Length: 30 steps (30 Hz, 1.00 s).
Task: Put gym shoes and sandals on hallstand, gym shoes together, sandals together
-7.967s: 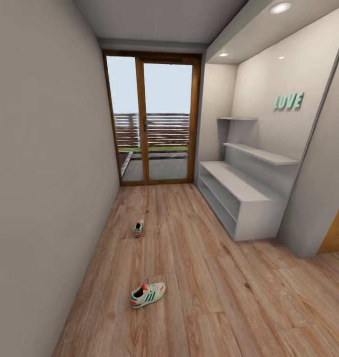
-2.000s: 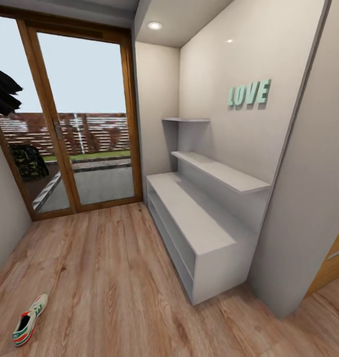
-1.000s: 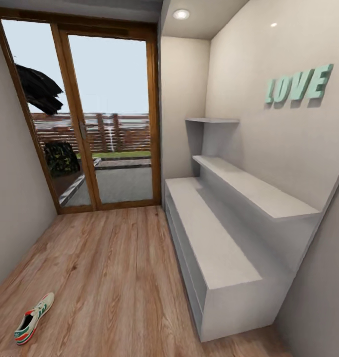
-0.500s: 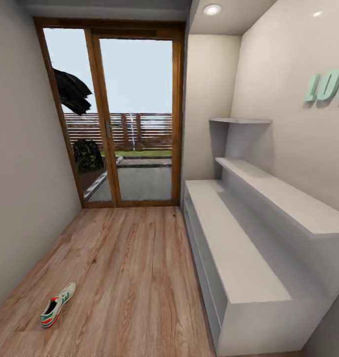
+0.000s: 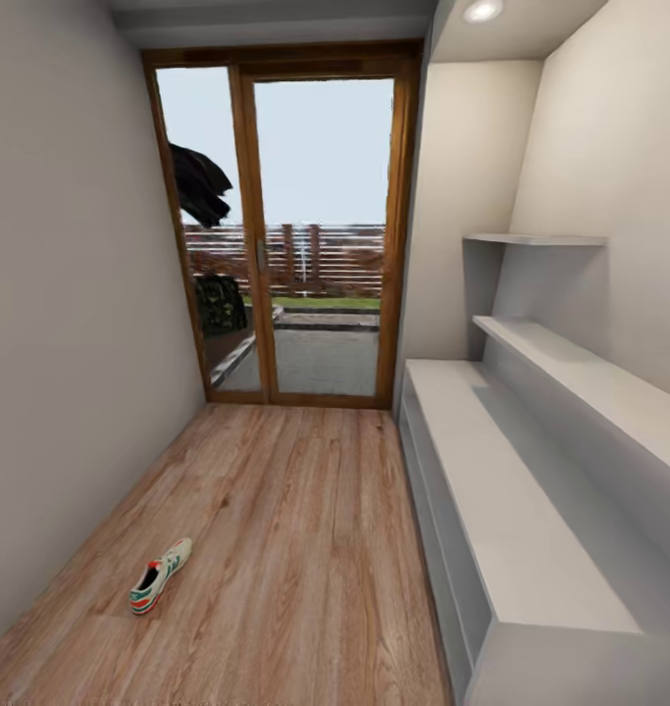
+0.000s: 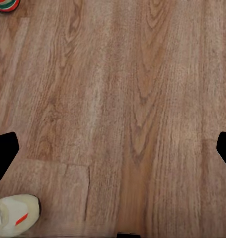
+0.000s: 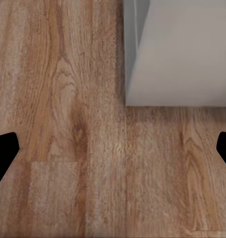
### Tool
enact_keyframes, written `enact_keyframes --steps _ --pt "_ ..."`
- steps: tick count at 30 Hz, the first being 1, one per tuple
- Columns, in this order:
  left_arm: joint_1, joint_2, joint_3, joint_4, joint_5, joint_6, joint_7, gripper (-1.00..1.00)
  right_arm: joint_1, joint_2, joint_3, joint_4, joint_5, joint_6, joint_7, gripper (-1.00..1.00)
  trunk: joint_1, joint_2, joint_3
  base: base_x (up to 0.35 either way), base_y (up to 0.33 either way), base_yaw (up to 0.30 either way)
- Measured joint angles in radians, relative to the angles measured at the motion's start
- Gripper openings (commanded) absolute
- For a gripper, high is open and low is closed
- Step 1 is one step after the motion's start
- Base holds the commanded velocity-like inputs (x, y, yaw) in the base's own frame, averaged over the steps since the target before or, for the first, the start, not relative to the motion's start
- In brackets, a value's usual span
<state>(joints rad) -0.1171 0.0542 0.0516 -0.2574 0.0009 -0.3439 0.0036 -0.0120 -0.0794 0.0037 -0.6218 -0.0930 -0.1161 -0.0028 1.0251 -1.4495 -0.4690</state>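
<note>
flanking gym shoe (image 5: 161, 576): wall (image 5: 70, 343), hallstand (image 5: 511, 510)

Wood-plank corridor floor (image 6: 127, 99), cream gym shoe toe (image 6: 13, 214) at one edge, perhaps another shoe's heel (image 6: 4, 4) opposite.

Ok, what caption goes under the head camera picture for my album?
One gym shoe lies on the wooden floor beside the grey shoe rack, glass doors ahead.

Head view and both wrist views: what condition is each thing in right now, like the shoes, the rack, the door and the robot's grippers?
Gym shoe: lying on the corridor floor, upright on its sole.
Second gym shoe: on the floor, only its toe visible.
Hallstand: top bare, no shoes visible on it.
Glass door: closed.
Left gripper: open, holding nothing.
Right gripper: open, holding nothing.
</note>
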Motion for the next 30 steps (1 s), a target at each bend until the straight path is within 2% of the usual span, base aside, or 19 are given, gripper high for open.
enact_keyframes --steps 2,3,15,23,30 --pt "0.000 0.001 0.016 0.000 0.000 0.000 -0.001 1.00 0.000 0.000 0.000 0.000 0.000 0.000 0.000 1.00 0.000 0.000 0.000 0.000 0.000 0.277" --pt "0.001 0.002 0.036 0.000 -0.002 -0.001 -0.003 1.00 0.000 0.000 0.001 0.000 0.000 0.000 0.000 1.00 0.000 0.000 0.000 0.000 0.000 0.277" --pt "0.001 0.000 0.041 0.000 -0.010 -0.001 -0.005 1.00 0.000 0.009 0.001 0.000 0.001 0.000 0.000 1.00 0.000 0.000 0.000 0.039 0.000 0.277" --pt "0.001 0.001 0.039 0.000 -0.010 -0.001 -0.006 1.00 0.000 0.011 0.001 0.000 0.001 0.000 0.000 1.00 -0.001 0.000 0.000 0.282 -0.004 0.277" --pt "0.001 0.001 0.036 0.000 -0.011 -0.001 -0.006 1.00 0.000 0.011 0.001 0.000 0.001 0.000 0.000 1.00 -0.001 0.000 0.000 0.309 -0.127 0.277"
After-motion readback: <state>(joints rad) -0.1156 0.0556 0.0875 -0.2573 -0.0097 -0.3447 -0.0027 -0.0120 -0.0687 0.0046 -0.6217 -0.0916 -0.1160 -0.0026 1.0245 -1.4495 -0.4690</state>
